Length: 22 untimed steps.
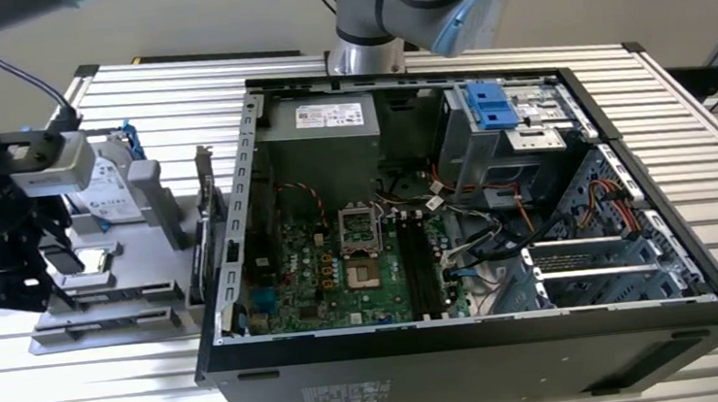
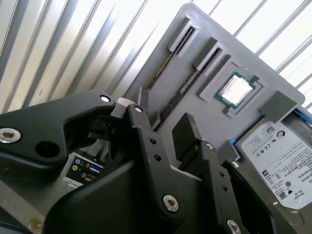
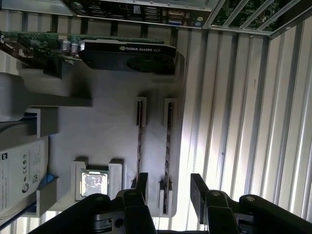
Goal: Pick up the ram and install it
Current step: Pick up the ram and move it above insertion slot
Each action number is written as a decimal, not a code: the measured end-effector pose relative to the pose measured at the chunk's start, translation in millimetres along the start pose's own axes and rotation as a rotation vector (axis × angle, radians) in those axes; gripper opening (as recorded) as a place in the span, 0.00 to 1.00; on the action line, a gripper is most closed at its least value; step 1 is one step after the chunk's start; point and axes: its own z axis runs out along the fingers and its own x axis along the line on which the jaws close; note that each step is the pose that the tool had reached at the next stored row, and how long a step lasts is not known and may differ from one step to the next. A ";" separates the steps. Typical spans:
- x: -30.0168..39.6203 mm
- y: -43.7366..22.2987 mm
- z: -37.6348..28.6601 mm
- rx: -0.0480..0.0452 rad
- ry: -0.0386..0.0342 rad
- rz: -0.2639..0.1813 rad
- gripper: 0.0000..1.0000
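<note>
We found the gripper (image 3: 169,189) poised over the grey tray (image 3: 102,131), which in the exterior view sat on the table to the left of the open case (image 1: 476,347). Its fingers (image 3: 197,187) were spread wide and pinched nothing. In the first wrist view the ram (image 3: 167,146) stood on its long edge in a tray slot, in line with the gap between the fingers, with a second stick (image 3: 139,141) just beside it and the chip (image 3: 93,184) nearby. We judged the ram light, stiff and thin, yet easily harmed by bending or a skewed pull. The sound hold seemed to be across its two flat faces, near the middle of the upper edge and square to the board
</note>
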 end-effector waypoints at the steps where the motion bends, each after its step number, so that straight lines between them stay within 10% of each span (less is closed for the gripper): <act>1: 0.0 0.0 0.9 0.0002 -0.0001 0.000 1.00; 22: -0.1 -0.2 18.4 0.0018 -0.0014 0.000 1.00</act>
